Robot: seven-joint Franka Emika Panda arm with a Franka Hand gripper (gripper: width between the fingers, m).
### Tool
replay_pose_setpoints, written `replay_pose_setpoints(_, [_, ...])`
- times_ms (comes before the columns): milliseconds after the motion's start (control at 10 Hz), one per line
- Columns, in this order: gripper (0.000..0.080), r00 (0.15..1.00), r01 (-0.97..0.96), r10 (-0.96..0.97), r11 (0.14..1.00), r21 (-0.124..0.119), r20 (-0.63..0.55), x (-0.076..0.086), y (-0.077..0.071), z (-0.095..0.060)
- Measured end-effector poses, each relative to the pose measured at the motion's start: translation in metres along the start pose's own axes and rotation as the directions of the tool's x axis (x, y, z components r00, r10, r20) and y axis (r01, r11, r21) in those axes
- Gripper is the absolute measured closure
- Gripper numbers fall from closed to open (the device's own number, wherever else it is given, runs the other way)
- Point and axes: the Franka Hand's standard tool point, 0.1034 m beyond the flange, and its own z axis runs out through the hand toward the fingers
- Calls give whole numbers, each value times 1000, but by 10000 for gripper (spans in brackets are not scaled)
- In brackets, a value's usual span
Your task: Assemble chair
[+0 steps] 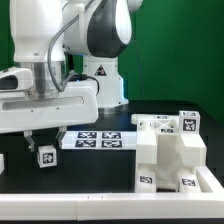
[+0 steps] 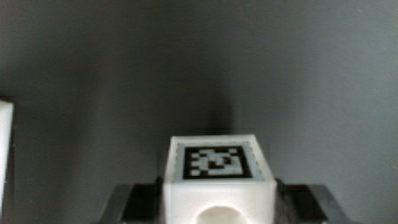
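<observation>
My gripper hangs over the dark table at the exterior view's left, shut on a small white chair block with a square black-and-white tag. In the wrist view the same block sits between my two dark fingers, tag facing sideways, held above the bare table. The partly joined chair, a stepped white block with several tags, stands at the exterior view's right, well apart from my gripper.
The marker board lies flat on the table behind my gripper, near the robot base. A white wall borders the table at the front right. A white edge shows at the side of the wrist view.
</observation>
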Motion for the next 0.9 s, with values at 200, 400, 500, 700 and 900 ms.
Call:
replay_pose_setpoints(200, [522,1000,-7,7,1000,1,2,-1,0,1])
replay_pose_setpoints(400, [522,994,-113,113,994,6,14,-11,-16,2])
replay_pose_setpoints(500, [522,988,-150,150,989,9,23,-21,-23,3])
replay_pose_setpoints(700, [521,974,-222,221,975,14,44,-29,-31,8])
replay_pose_setpoints(900, [521,972,-230,229,973,13,43,-28,-31,8])
